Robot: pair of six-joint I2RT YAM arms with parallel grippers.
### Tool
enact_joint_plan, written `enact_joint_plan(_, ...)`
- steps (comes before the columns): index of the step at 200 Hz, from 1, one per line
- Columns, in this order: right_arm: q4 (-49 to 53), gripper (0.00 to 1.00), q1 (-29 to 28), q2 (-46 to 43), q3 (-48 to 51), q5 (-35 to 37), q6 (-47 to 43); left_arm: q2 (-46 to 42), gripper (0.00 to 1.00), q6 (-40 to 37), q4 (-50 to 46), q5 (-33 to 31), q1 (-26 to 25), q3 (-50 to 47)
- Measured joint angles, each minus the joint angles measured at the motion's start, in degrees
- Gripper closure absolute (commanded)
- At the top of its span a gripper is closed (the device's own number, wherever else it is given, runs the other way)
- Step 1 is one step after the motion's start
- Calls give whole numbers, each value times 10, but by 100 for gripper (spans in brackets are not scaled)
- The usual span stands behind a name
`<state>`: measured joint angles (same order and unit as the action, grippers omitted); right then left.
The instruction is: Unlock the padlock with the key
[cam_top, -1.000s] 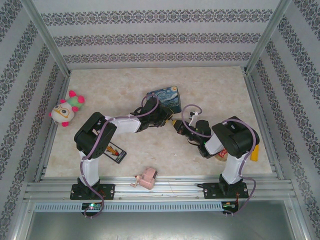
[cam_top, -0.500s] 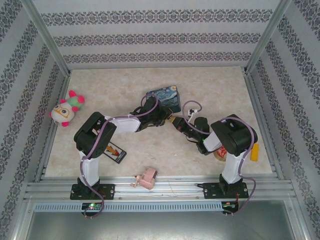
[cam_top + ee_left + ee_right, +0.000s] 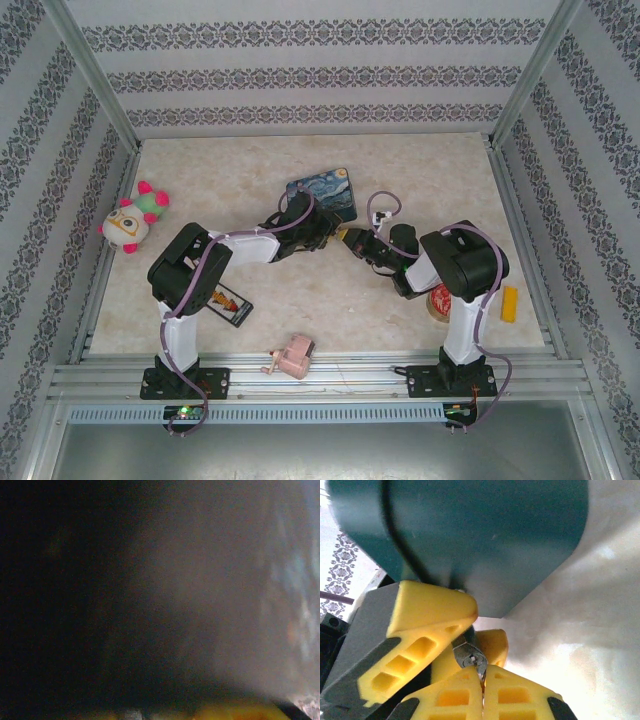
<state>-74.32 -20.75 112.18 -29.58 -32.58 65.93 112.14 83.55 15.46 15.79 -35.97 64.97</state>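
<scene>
The left arm stands up from its base, folds at a high elbow and stretches its forearm rightward and away, so the left gripper (image 3: 330, 235) sits at mid-table just in front of the blue tin (image 3: 322, 193); the right arm mirrors it, elbow raised, forearm running leftward, the right gripper (image 3: 352, 242) tip to tip with the left above the pale table (image 3: 450, 190).

The right wrist view sits close in; there the right gripper's yellow pads (image 3: 515, 695) are clenched together on the key (image 3: 480, 671), a thin metal sliver whose long axis runs from the seam of the pads up and leftward; its far end meets a small silvery piece, seemingly the padlock (image 3: 468, 656), lying between two yellow fingers (image 3: 427, 625) of the left gripper; those fingers stand apart, and whether they press the padlock I cannot tell.

From above, both things are too small to make out where the tips meet; the left wrist view is a dark blur with a yellow strip along its bottom edge.
</scene>
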Motion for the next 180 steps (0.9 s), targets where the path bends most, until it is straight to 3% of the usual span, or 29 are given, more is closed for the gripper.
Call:
enact_joint_plan(31, -1, 100, 1, 1, 3, 11, 4, 0, 44, -8, 8, 18, -11, 0)
enact_joint_plan(81, -14, 100, -1, 0, 38, 45, 6, 0, 0, -19, 64, 54, -30, -26)
enact_joint_plan(144, -24, 100, -11, -8, 63, 76, 17, -38, 1, -96, 101, 5, -33, -89)
enact_joint_plan(180, -25, 100, -17, -9, 65, 87, 24, -61, 4, -144, 176, -44, -33, -131)
